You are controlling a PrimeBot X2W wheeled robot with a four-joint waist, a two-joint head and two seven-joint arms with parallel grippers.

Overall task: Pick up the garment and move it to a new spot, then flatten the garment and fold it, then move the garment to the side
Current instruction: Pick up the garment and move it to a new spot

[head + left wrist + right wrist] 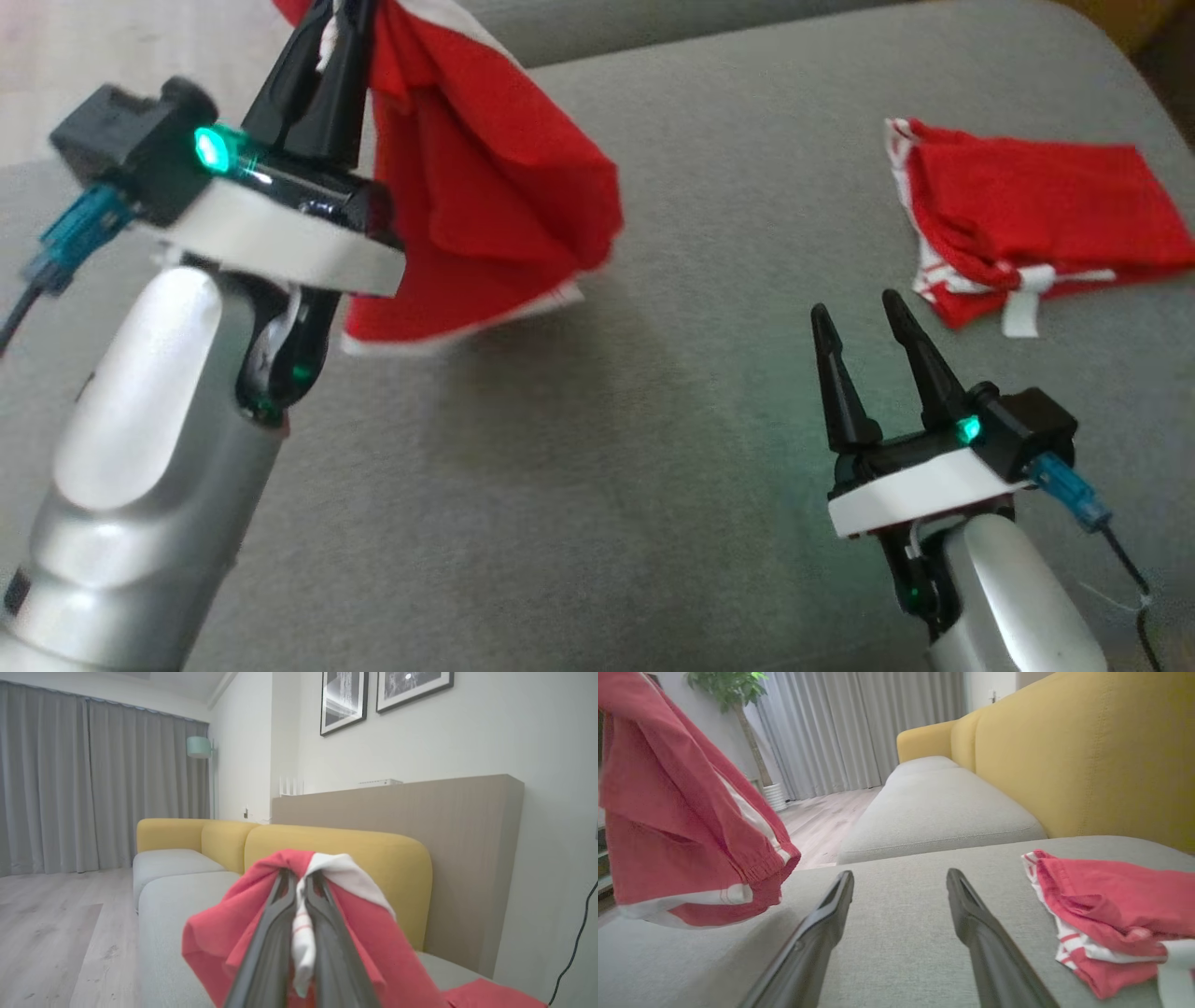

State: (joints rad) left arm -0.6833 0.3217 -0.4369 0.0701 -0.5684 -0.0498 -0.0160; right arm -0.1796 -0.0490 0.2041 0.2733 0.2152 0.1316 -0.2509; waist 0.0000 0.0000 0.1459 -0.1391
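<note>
While left end effector point(299, 877) pinches garment point(485, 187) aloft, right end effector point(856, 306) spread: likely relocation step; next, lower onto sofa point(653, 420).

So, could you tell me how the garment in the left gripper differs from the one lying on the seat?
The hanging garment is clamped in the left gripper, clear of the grey seat; the lying garment rests on it, ungripped. The hanging garment drapes loosely; the lying garment is folded compactly. Both are red with white trim.
</note>
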